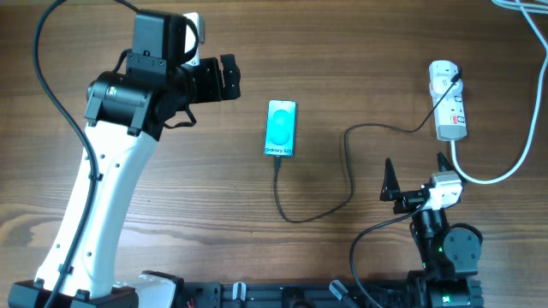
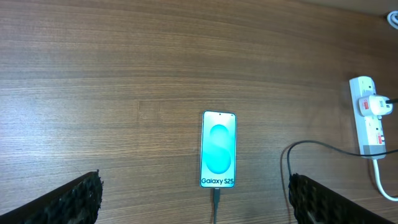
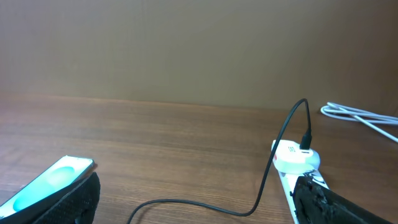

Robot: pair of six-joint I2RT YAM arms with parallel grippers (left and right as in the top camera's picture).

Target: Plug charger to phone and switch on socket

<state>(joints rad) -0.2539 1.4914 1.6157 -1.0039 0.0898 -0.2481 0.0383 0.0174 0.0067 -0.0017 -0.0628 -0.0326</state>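
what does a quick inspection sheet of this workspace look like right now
surface: wooden table, bare brown grain
job's things: phone face up, screen lit; charger appears plugged into its bottom edge, its other end in a white adapter on the socket; switch state cannot be told
clutter: nothing seen
grippers: left gripper open, empty, left of the phone; right gripper open, empty, in front of the socket
cables: white cord curves from the socket toward the right edge; black robot cables by the arms
surroundings: plain brownish backdrop behind the table
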